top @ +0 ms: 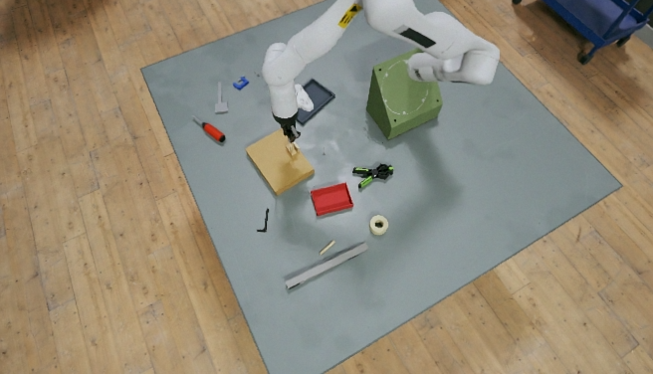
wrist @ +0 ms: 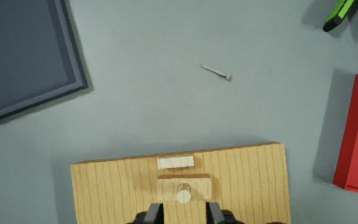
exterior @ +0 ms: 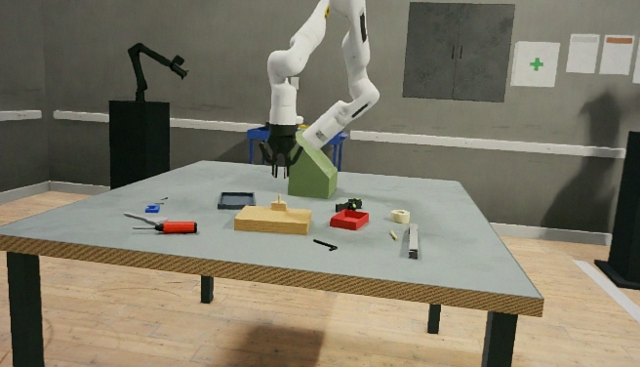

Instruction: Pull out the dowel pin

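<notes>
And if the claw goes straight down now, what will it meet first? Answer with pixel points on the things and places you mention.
Probably the bench board [top: 271, 165] [exterior: 272, 222] [wrist: 115, 192] or the dowel pin [top: 291, 146] [exterior: 279, 198] [wrist: 184, 193]; the claw [top: 293, 137] [exterior: 279, 177] [wrist: 185, 212] hangs above both, but exact alignment is unclear.

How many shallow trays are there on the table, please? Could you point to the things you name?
2. The dark tray [top: 330, 96] [exterior: 236, 206] [wrist: 80, 75] lies between the wooden board and the robot's base side; the red tray [top: 332, 210] [exterior: 347, 225] [wrist: 345, 165] lies beside the board, near the spring clamp.
</notes>
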Available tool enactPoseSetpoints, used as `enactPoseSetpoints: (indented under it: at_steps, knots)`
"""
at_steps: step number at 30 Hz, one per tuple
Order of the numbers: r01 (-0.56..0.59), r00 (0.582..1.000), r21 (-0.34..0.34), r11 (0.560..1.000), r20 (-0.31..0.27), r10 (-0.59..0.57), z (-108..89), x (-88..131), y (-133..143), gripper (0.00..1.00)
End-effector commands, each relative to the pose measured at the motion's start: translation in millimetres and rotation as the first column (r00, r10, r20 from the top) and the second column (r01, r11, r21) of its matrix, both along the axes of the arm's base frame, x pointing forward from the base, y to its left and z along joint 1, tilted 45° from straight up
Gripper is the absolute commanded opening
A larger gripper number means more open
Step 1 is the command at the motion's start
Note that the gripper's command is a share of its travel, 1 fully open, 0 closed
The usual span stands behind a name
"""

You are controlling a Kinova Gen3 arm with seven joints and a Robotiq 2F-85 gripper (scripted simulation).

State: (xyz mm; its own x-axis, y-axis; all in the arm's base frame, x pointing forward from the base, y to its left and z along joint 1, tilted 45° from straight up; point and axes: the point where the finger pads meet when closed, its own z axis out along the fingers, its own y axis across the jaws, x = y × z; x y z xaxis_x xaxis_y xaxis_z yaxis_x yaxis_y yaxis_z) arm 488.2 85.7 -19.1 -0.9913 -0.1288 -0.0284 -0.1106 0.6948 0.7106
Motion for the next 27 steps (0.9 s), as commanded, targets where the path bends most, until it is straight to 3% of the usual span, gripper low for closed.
enactPoseSetpoints:
  at_steps: [1,27]
  knots:
    - [0.001,1.0,-0.001,1.0,0.001,-0.001,0.5,0.7,-0.9,0.34]
    - [0.001,1.0,-0.001,1.0,0.0,-0.001,-7.2,-0.5,6.5,0.34]
